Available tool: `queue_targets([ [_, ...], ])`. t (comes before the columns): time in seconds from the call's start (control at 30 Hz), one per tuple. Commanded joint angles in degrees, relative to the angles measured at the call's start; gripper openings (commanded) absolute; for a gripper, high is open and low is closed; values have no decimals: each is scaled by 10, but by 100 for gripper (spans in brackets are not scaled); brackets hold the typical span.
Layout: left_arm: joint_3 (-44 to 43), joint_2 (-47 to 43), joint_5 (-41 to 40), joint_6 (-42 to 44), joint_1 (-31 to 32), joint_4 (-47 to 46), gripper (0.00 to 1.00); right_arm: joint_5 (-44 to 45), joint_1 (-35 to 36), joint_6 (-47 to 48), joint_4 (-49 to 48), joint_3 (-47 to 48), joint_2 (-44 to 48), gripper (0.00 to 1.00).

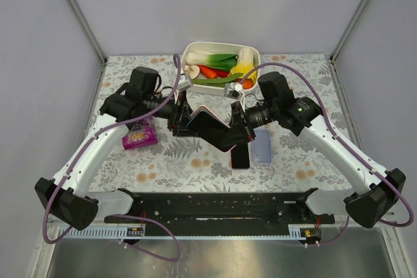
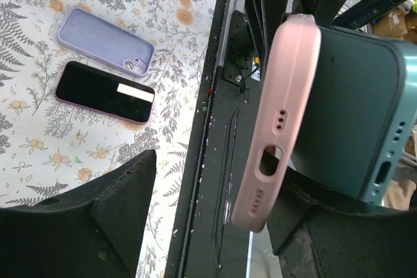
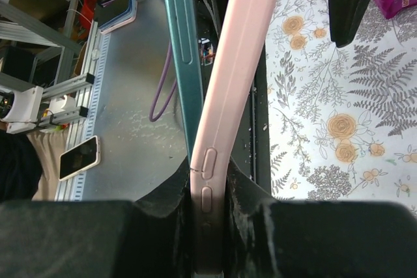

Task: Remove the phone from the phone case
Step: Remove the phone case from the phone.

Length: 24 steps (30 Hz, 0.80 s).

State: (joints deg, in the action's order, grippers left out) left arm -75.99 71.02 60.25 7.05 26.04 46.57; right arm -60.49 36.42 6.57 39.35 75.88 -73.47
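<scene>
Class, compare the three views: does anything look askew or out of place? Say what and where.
Yes. The teal phone sits askew in the pink case, both held in the air. One end stands clear of the case; the other is seated in it, where the right gripper clamps.

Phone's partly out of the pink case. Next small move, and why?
Probably close the left pincer on the freed end of the teal phone alone. That end stands clear of the pink case, and the left pincer looks open beside it, while the right pincer clamps phone and case together at the far end. Holding only the phone should let you lever it out.
</scene>
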Motion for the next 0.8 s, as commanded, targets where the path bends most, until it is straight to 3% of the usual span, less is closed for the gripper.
queue_targets([
  [0.0, -24, -8, 89, -47, 13, -53, 69, 77, -26, -30, -149, 0, 3, 0],
  [0.33, -11, -12, 92, -117, 20, -145, 76, 70, -24, -32, -151, -7, -2, 0],
  [0.5, -20, -3, 65, -109, 49, -154, 77, 63, -20, -36, -153, -3, -11, 0],
  [0.67, -23, -8, 24, -157, 31, -204, 78, 66, -20, -28, -151, -11, -4, 0],
  [0.77, -14, -9, 65, -217, 2, -262, 78, 73, -20, -21, -145, -17, -2, 0],
])
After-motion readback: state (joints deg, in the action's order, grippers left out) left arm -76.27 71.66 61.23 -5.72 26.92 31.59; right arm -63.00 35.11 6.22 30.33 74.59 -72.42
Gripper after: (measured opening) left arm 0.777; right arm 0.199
